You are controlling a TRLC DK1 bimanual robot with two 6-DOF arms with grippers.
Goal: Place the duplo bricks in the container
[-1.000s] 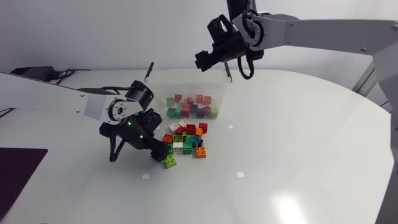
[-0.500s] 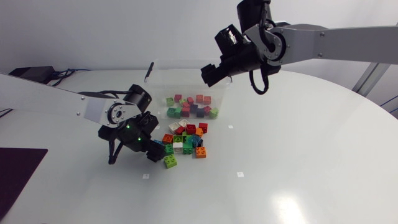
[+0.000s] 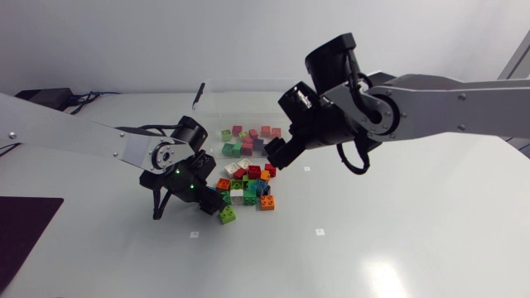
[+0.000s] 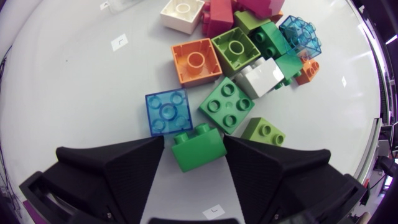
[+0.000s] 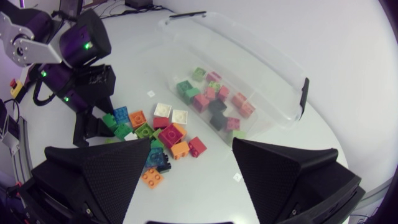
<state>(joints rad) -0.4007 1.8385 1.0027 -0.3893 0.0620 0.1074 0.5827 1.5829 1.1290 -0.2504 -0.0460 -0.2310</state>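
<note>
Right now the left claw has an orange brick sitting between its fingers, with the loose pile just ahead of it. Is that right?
Not quite. The brick between the fingers of the left claw is green, not orange, as the left wrist view shows. The rest holds: the loose pile lies just ahead of the claw.

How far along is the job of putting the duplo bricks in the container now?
Partly done. Many bricks already lie in the clear container. In hand: the left gripper is open with a green brick between its fingers, not yet clamped. The right gripper is open and empty. Left: the pile of loose bricks on the table beside the container.
</note>
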